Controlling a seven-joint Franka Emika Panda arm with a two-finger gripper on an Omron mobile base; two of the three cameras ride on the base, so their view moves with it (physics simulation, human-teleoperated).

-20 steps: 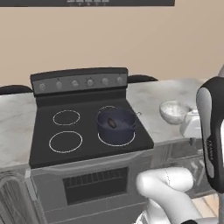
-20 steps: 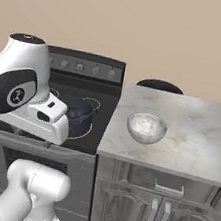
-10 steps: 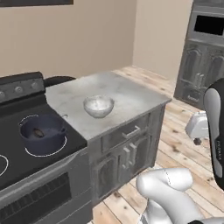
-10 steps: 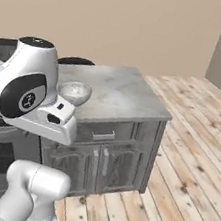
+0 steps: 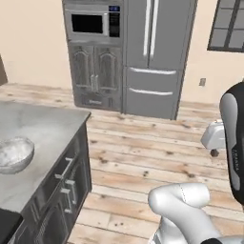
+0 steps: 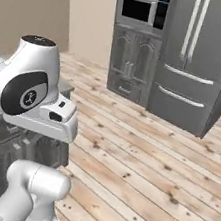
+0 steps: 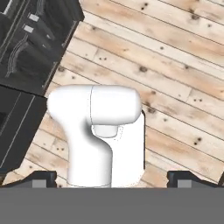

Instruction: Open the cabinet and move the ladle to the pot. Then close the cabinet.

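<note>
The cabinet, the ladle and the pot are out of view. In the hand view my gripper (image 7: 113,179) points down at the wooden floor, over the robot's own white body. Its two dark fingertips (image 7: 43,177) stand far apart at the bottom corners with nothing between them, so it is open. The hand itself hangs folded close to the arm, beside the counter (image 6: 7,136).
A grey stone counter (image 5: 43,128) with a silver bowl (image 5: 14,153) and low drawer units lies at the left, with a black stove corner (image 5: 5,224) below it. Across the plank floor (image 5: 152,152) stand a steel fridge (image 5: 157,57) and a microwave (image 5: 90,23) above dark doors.
Both base views have swung to the right with the base: the stove and pot have slid out at the left, the fridge wall has come in. The jaws stay open.
</note>
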